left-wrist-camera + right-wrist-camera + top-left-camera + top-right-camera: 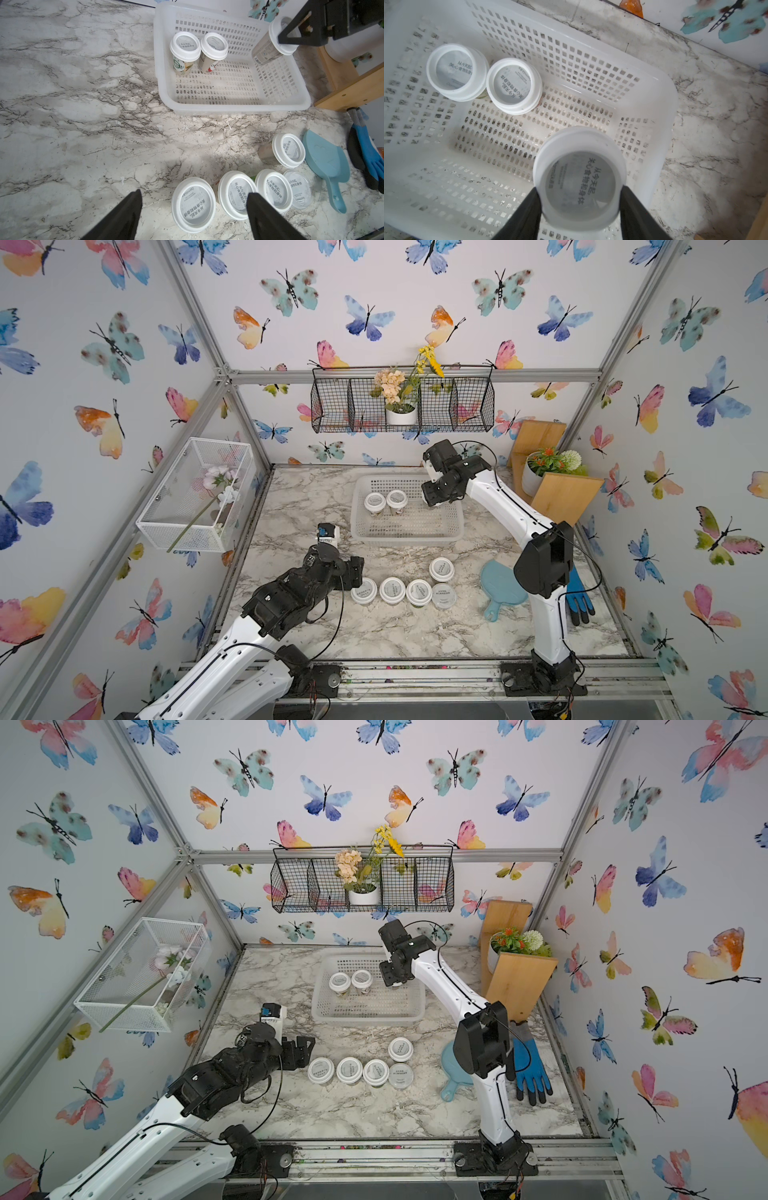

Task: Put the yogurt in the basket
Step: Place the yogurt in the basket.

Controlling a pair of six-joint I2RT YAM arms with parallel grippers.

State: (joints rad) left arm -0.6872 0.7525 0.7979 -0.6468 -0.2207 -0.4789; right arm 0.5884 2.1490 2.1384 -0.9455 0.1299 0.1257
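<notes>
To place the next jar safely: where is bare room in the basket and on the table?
Free: basket floor in front of its two standing jars; marble table left of the basket. Crowded: five jars beside the blue scoop and glove; the right gripper's jar hangs over the basket's right end.

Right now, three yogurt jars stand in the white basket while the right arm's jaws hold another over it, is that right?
No, two jars stand in the basket, not three; the right wrist view shows it. The right arm's jaws do hold another jar over it.
</notes>
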